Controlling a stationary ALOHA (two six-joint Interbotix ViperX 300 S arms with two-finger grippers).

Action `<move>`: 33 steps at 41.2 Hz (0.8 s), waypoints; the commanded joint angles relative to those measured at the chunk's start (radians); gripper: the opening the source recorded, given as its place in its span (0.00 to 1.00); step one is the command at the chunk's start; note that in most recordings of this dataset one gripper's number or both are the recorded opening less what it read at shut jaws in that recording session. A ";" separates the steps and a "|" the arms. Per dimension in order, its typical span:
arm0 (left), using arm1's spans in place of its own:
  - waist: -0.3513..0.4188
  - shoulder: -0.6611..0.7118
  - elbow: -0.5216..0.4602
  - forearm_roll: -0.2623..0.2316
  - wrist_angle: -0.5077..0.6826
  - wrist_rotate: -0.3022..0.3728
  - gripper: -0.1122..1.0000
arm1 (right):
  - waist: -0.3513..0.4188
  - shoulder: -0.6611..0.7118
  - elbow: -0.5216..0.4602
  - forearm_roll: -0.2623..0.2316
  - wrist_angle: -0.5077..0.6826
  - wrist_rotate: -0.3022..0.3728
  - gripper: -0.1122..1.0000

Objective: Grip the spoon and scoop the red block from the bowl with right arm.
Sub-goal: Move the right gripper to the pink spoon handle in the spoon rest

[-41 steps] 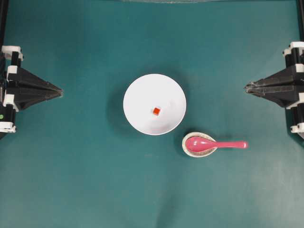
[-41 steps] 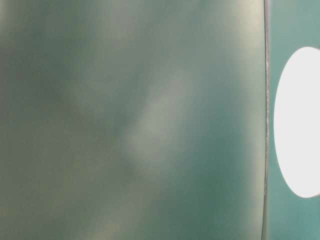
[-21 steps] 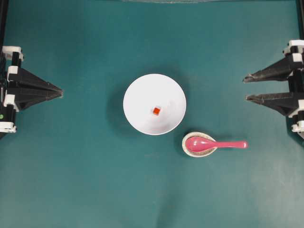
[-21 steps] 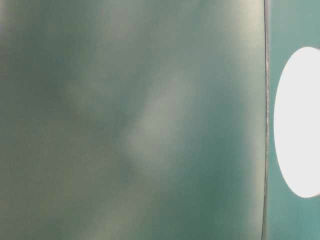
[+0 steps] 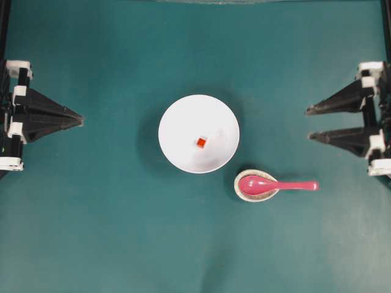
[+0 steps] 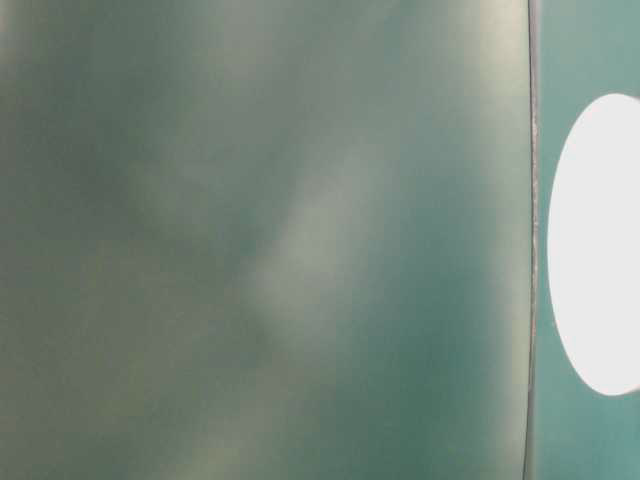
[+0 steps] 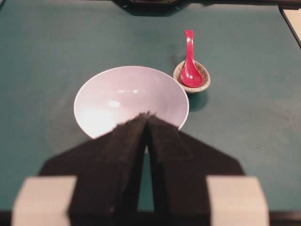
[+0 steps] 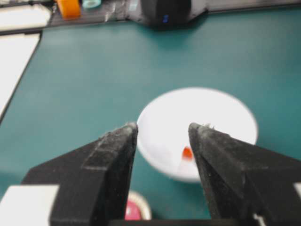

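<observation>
**Right jaws wide, spoon waiting on its rest**

The bowl sits in the middle of the green table, and there is the red block, a tiny cube lying on the bowl's floor just off centre. Just beside the bowl's lower right rim is the speckled rest, close to the bowl, though I can't say if they touch. The spoon lies with its scoop in that rest, handle stretching out to the right, level over the table.

Over on the right edge, the right gripper has its two fingers spread well apart, nothing between them. It's well clear of the spoon, up and to the right of the handle's tip. From its own camera, the block shows as a blurred red spot in the gap between the fingers, and the pink scoop peeks in at the bottom edge.

On the left edge, the left gripper has its fingertips pressed together, holding nothing, pointed at the bowl from well away.

The table-level view is a green blur, with the bowl a white oval at its right edge.
</observation>
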 commanded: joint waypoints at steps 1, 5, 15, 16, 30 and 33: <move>-0.002 0.008 -0.029 0.003 -0.002 -0.002 0.13 | 0.032 0.031 0.018 0.020 -0.058 0.000 0.58; -0.002 0.008 -0.028 0.002 0.008 0.000 0.13 | 0.061 0.067 0.060 0.048 -0.141 0.000 0.58; 0.000 0.008 -0.029 0.002 0.048 0.005 0.13 | 0.150 0.209 0.144 0.095 -0.387 0.000 0.58; 0.000 0.009 -0.028 0.002 0.051 0.005 0.13 | 0.163 0.230 0.153 0.104 -0.416 0.000 0.58; 0.000 0.008 -0.028 0.002 0.061 0.011 0.13 | 0.345 0.525 0.213 0.301 -0.764 -0.002 0.58; 0.000 0.009 -0.028 0.003 0.061 0.014 0.13 | 0.385 0.588 0.218 0.341 -0.830 -0.002 0.58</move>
